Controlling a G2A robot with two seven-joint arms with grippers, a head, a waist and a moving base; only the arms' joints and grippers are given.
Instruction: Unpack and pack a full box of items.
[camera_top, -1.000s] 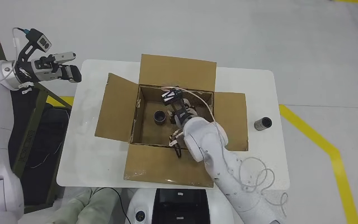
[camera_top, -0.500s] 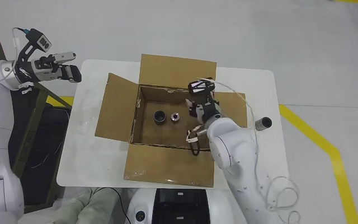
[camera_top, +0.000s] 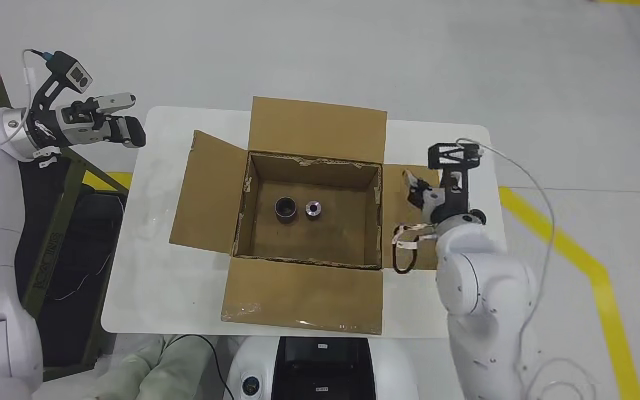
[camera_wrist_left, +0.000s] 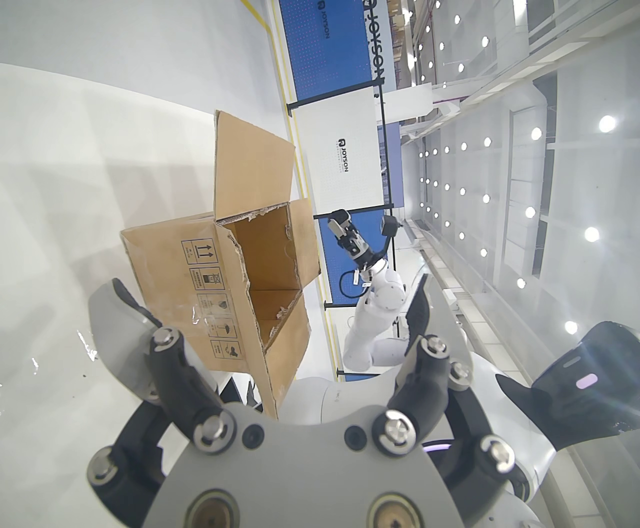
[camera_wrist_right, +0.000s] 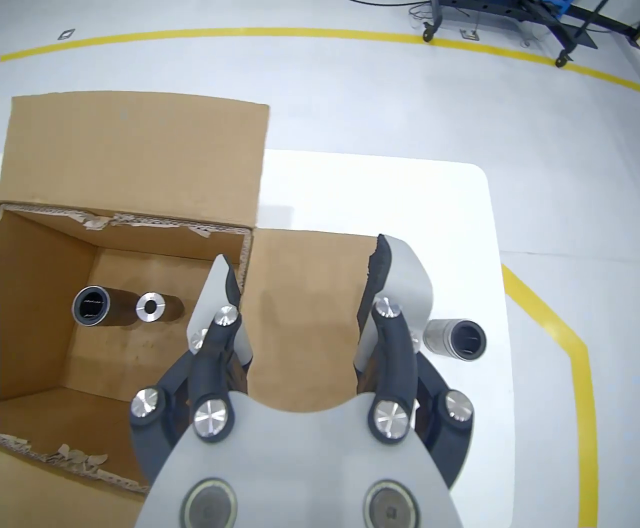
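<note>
Top view: a brown cardboard box (camera_top: 318, 125) is seen in the middle of the white table (camera_top: 160, 280), with all four flaps folded out. Two metal tubes are stood inside it, side by side near the middle of the floor: a dark tube (camera_top: 286, 208) and a smaller silver tube (camera_top: 314, 209). Tiny white writing is seen inside the dark tube's rim (camera_wrist_right: 91, 305), but it is too small to be read. A third metal tube (camera_wrist_right: 455, 340) is stood on the table, just past the box's right flap.

Black printed signs (camera_wrist_left: 205, 285) are stacked in little squares on one outer side of the box. A pair of up arrows is shown in the top square. A white board (camera_wrist_left: 345, 160) with dark print is stood far behind the box.

The right gripper (camera_top: 440, 185) is held over the right flap, at the middle right of the frame. Its fingers are spread apart and nothing is held between them (camera_wrist_right: 302, 252).

The left gripper (camera_top: 138, 115) is held at the upper left of the frame, by the table's corner, and is pointed sideways at the box. Its fingers are also spread wide apart, with nothing held between them (camera_wrist_left: 270, 285).
</note>
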